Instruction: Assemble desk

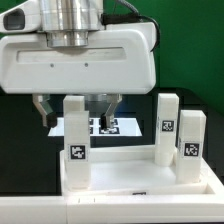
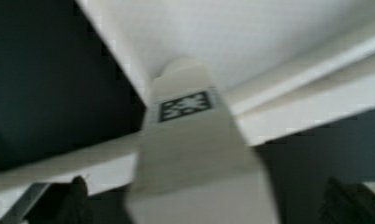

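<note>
Dark bench; spread fingers straddle a blocky white tagged leg, apparently being seated in the white rimmed tabletop; closing is called for.

Tabletop and marker board on black table

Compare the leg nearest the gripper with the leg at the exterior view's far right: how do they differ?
The leg under the gripper stands at the exterior view's left of the tabletop, directly below the gripper; the far-right leg stands at the opposite end, with nothing above it. The left leg reaches higher in the picture than the right one. Both are white, blocky, upright and carry a black-and-white tag.
</note>
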Controlling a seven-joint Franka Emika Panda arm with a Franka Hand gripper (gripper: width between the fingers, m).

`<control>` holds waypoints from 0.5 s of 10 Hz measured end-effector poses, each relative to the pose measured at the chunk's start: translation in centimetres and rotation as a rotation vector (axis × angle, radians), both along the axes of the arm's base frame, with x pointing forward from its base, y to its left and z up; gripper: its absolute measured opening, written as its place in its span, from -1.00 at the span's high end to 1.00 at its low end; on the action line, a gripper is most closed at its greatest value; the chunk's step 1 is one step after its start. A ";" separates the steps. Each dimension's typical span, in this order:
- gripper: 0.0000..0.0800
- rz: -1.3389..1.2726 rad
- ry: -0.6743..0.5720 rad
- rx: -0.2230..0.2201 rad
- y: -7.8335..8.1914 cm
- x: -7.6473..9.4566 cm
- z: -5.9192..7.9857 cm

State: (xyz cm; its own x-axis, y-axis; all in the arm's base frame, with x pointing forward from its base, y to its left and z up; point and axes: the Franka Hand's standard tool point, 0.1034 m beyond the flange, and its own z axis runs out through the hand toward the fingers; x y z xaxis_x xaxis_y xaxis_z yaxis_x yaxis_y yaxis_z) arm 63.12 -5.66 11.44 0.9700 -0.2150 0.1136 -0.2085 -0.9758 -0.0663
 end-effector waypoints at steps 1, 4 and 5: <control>-0.62 0.051 -0.017 -0.017 -0.3 -0.1 -0.2; 0.08 -0.007 -0.013 -0.009 -0.3 -0.1 -0.3; 0.08 -0.075 -0.011 0.002 -0.2 -0.1 -0.3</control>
State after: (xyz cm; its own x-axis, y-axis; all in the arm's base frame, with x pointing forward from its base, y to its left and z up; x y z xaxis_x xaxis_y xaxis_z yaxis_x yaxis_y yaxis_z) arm 63.01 -5.84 11.16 0.9498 -0.2875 0.1236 -0.2805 -0.9572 -0.0708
